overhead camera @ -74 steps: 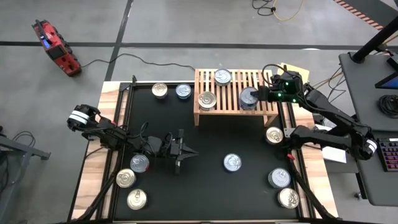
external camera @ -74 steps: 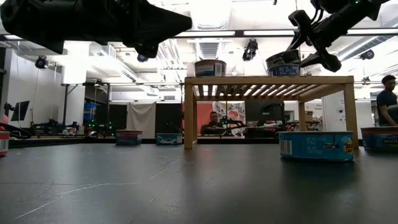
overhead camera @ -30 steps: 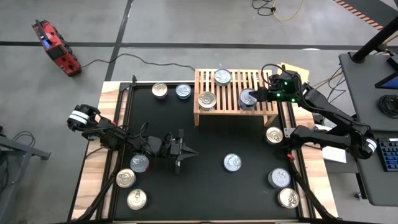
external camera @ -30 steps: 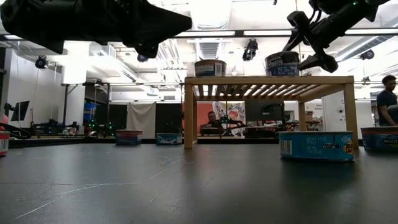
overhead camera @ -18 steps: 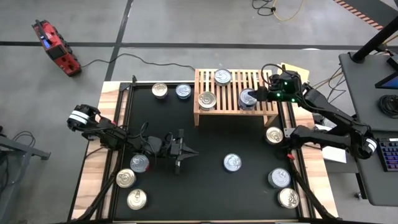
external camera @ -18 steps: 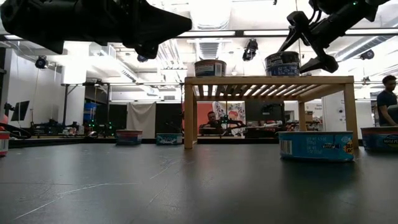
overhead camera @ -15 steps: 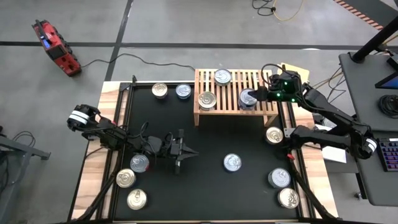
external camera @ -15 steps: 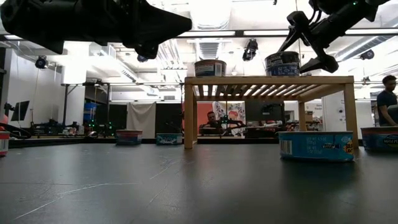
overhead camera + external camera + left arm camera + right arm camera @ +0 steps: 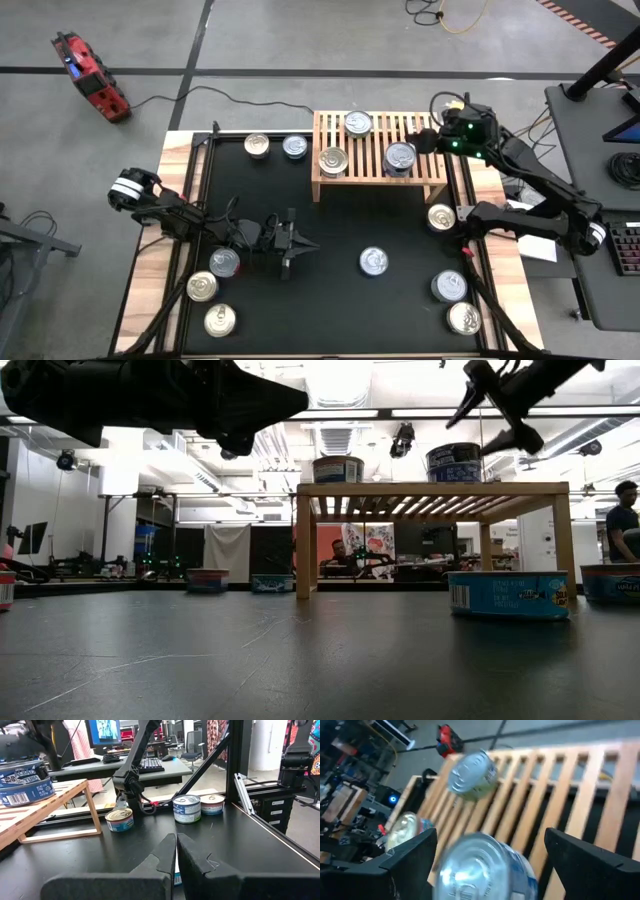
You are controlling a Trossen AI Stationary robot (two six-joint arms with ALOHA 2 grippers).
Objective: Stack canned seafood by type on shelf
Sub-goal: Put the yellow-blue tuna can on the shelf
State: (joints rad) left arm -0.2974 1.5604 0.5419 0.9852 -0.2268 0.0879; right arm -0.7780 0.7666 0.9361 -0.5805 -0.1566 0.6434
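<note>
Where legible: blue can (image 9: 20, 782) | label partly reads "SOLID"

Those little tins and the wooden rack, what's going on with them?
The robot is sorting tins onto the wooden shelf. Its right tool, open, hangs just past a blue tin standing free on top of another blue tin on the slats. Two other tins sit on the shelf; more lie on the black mat. The left tool waits shut over the mat.
</note>
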